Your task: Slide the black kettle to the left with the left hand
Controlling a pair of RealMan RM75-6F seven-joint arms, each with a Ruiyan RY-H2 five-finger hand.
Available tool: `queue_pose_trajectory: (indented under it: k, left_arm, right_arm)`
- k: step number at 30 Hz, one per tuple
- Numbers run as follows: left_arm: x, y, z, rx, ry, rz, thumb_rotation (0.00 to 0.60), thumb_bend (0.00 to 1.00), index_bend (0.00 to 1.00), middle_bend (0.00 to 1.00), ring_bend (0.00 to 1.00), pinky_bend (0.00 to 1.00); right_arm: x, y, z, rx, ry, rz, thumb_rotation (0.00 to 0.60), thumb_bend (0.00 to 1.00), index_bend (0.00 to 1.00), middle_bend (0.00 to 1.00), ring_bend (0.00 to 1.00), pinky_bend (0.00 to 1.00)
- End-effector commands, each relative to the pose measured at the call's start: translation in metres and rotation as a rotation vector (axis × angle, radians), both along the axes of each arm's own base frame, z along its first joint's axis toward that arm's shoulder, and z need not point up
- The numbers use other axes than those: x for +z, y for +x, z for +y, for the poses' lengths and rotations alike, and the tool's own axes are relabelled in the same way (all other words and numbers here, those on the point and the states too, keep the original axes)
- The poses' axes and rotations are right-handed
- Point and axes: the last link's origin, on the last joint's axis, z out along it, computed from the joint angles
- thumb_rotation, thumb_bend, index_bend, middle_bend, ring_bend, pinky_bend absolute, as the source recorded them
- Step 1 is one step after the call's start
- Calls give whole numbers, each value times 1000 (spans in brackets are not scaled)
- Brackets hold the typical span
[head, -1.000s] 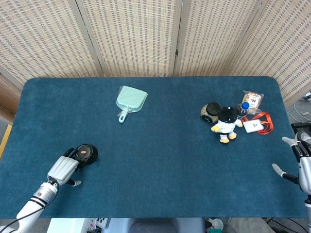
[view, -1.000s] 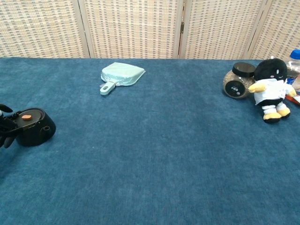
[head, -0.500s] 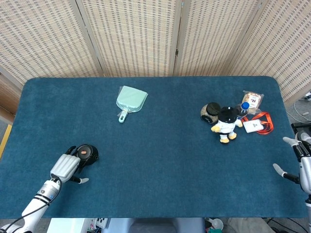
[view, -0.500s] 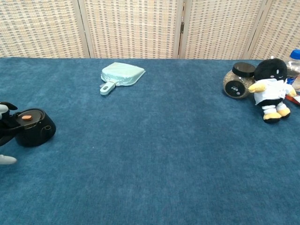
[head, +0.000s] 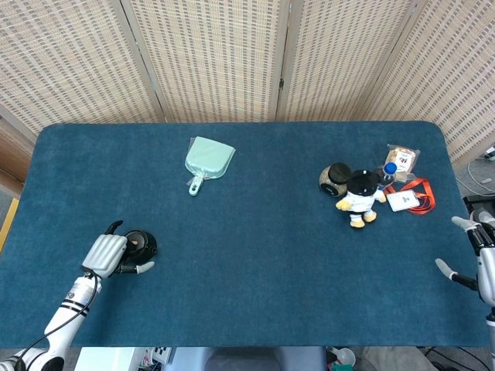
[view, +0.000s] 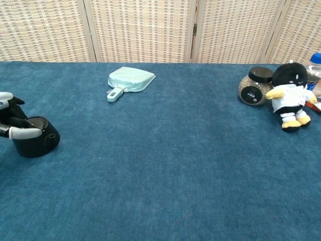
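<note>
Fingers (head: pixel 144 267) of the left hand (head: pixel 105 253) lie spread over the black kettle (head: pixel 139 246), touching without grasping; right hand (head: pixel 478 251) open, idle; next, seemingly, lifting clear.

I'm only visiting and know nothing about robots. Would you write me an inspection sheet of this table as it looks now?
Surface: blue cloth table, flat.
Job's things: black kettle near the front left corner, upright.
Clutter: mint dustpan; jar, plush toy, bottle, snack packet and lanyard badge clustered at right.
Hands: left robot hand on the kettle; right robot hand open at the table's right edge.
Cables: nothing seen on the table.
Surroundings: woven screen behind.
</note>
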Motion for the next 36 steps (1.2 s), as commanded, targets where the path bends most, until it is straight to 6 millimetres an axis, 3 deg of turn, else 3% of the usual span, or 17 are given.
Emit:
queue_pose_trajectory:
  k: [1, 13, 20, 23, 28, 36]
  left_arm:
    - [3, 3, 5, 25, 21, -44, 156, 96, 923, 1000, 825, 45]
    - [31, 2, 8, 84, 117, -59, 87, 96, 947, 1000, 844, 45]
    - [48, 0, 4, 129, 207, -86, 103, 118, 990, 1000, 878, 47]
    - [53, 0, 2, 133, 231, -82, 167, 198, 997, 1000, 886, 47]
    - [56, 0, 1, 128, 251, -82, 275, 224, 997, 1000, 888, 47]
    - [56, 1, 2, 113, 269, -85, 344, 245, 993, 1000, 888, 47]
  right_arm:
    - [0, 0, -1, 0, 2, 0, 600, 115, 248, 300, 227, 267]
    - [-2, 0, -6, 10, 10, -4, 600, 114, 248, 300, 223, 267]
    - [-4, 3, -8, 25, 15, -1, 600, 115, 248, 300, 223, 266]
    - [-5, 3, -8, 25, 16, -3, 600, 115, 248, 300, 223, 266]
    - [-5, 3, -8, 27, 16, -2, 600, 115, 248, 300, 223, 267]
    - [-5, 3, -7, 22, 15, -2, 600, 115, 248, 300, 223, 267]
